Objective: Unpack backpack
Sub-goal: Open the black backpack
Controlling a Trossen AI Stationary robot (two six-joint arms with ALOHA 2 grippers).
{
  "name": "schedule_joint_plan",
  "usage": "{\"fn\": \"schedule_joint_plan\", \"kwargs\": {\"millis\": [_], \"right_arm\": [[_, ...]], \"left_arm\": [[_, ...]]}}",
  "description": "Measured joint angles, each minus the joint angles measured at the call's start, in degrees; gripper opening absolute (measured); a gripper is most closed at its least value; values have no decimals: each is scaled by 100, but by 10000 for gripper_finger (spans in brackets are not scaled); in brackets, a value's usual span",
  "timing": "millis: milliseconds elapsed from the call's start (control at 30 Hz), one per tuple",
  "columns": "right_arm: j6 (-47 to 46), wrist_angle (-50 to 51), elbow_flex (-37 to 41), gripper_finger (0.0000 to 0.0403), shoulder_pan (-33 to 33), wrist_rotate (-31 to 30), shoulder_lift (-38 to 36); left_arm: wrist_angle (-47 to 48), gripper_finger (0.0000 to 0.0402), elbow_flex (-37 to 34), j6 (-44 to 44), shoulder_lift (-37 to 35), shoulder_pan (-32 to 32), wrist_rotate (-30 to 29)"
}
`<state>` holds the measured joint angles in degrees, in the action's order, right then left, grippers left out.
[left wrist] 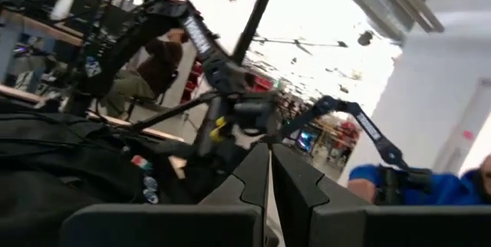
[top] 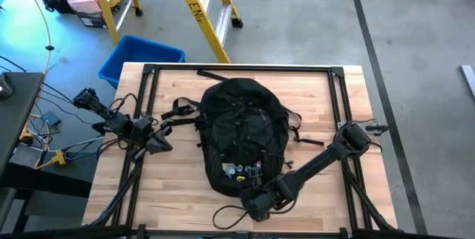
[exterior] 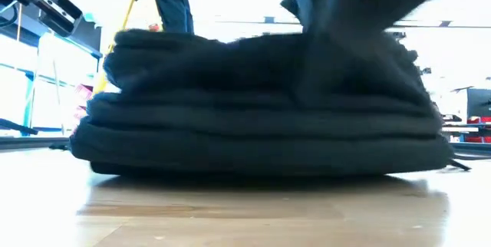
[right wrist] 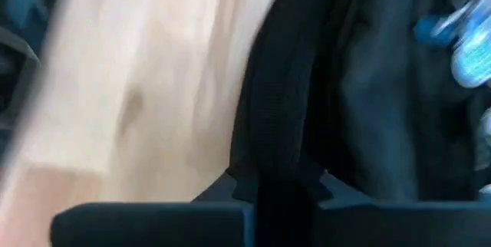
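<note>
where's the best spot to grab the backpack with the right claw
Probably the black edge fold nearest the right claw, at the badge end of the backpack. It lies flat on the table, so a low approach from that near side suits the raised seam.

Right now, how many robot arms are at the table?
2. The left arm waits at the table's left edge, beside the backpack. The right arm reaches across to the backpack's near end, its gripper by the badges.

Behind your wooden bench you see a blue bin on the floor and a yellow ladder near it.
</note>
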<state>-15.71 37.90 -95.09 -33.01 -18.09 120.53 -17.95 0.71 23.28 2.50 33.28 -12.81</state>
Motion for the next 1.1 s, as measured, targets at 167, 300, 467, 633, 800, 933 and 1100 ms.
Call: {"fn": "schedule_joint_plan", "kwargs": {"millis": [167, 300, 467, 633, 800, 933, 1100], "right_arm": [[443, 866, -1416, 3, 342, -295, 9], [714, 1458, -2623, 2, 694, -782, 5], [917, 1997, -3854, 1, 1062, -1040, 2], [1041, 1809, -3734, 0, 1412, -615, -441], [992, 1981, -3720, 0, 1585, -344, -583], [1013, 2026, -3717, 0, 1617, -1, -475], [1020, 2259, -3717, 0, 1511, -37, -361]], "left_arm": [[-434, 0, 26, -450, 0, -2, -182], [-1244, 0, 280, -1340, 11, 0, 137], [-1166, 0, 956, -1740, 222, 0, -312], [-1140, 0, 1622, -1746, 1139, 0, -423], [-169, 9, 2774, -1887, 2639, -2, -202], [1295, 42, 4028, -2078, 3932, -2, -587], [2857, 110, 5470, -2471, 5328, -4, -1183]]}}
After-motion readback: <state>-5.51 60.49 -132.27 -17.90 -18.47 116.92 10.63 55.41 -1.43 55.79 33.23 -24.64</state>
